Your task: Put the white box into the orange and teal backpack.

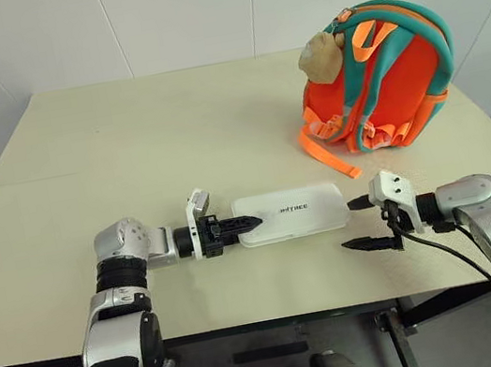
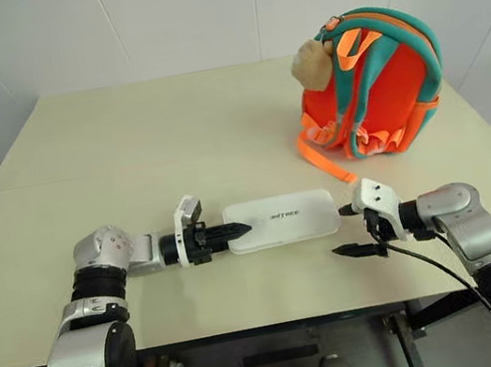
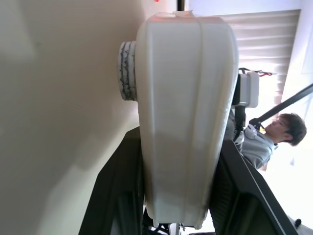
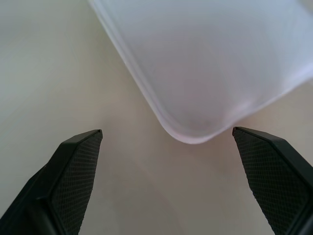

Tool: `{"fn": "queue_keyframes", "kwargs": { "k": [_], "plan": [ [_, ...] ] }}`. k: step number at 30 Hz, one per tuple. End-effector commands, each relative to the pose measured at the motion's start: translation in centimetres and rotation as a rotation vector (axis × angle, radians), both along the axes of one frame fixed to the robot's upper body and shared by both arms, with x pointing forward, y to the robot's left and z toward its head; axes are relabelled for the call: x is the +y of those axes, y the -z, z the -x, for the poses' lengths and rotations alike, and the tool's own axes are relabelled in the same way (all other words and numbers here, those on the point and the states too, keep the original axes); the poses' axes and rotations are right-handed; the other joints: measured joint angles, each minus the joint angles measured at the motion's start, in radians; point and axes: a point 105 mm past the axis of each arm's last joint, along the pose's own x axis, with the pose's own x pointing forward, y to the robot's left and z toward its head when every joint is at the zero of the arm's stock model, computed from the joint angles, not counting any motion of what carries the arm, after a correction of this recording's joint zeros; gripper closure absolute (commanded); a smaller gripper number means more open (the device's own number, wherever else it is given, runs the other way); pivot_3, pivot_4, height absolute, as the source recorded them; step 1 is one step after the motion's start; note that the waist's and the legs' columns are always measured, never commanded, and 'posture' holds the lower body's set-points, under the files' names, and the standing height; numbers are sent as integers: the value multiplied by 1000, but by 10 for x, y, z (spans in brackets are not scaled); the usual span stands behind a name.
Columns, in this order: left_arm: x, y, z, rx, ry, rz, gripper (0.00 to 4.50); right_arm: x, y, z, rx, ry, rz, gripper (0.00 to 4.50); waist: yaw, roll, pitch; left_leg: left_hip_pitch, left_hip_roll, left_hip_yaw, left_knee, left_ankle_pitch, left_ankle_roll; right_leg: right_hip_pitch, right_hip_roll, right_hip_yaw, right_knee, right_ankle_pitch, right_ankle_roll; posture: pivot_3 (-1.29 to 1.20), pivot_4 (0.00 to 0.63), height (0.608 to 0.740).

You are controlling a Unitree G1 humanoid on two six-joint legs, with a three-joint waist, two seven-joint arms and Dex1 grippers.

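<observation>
The flat white translucent plastic box (image 1: 291,213) lies on the pale beige table (image 1: 127,157), well in front of the upright orange and teal backpack (image 1: 379,74). The left gripper (image 1: 237,227), forearm stretched level and pointing right, has its black fingers closed on the box's left end. The right gripper (image 1: 363,223) points left at the box's right end, jaws spread wide and holding nothing

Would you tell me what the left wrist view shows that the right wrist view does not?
Left wrist view: the left gripper with both fingers pressed on the box's faces, and a person beyond.
Right wrist view: the right gripper, open, its fingers either side of a box corner without touching.
Both: the box and the table.
</observation>
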Motion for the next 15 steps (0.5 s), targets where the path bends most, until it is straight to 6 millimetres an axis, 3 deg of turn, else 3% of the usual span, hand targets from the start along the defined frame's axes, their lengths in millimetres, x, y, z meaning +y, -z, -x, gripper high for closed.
{"fn": "queue_keyframes", "kwargs": {
  "k": [1, 8, 12, 15],
  "plan": [
    [32, -39, -3, -214, -51, 52, 3224, -20, -35, -21, -116, 155, -98, 0, -2, 0, 0, 0, 0, 0, 0, 0, 0, 0, 0, 0, 0, 0, 0, 0, 150, 740],
    [91, -73, -1, -517, -169, -53, 3224, -55, -98, -77, -315, 477, -267, 0, -9, 1, 0, 0, 1, 2, -2, 1, -1, -2, 0, 1, 0, 0, -3, 0, 150, 740],
    [100, -72, 3, -536, -196, -80, 3224, -54, -119, -94, -354, 532, -346, 0, -2, 1, 0, 0, 1, 2, -5, 0, -1, -3, 0, 0, -1, -1, -4, 0, 150, 740],
    [104, -66, 14, -534, -209, -76, 3224, -32, -141, -111, -361, 532, -466, 0, -4, 1, 0, -1, 1, 2, -9, 0, -1, -4, 0, 1, -3, -1, -4, 0, 150, 740]
  ]
}}
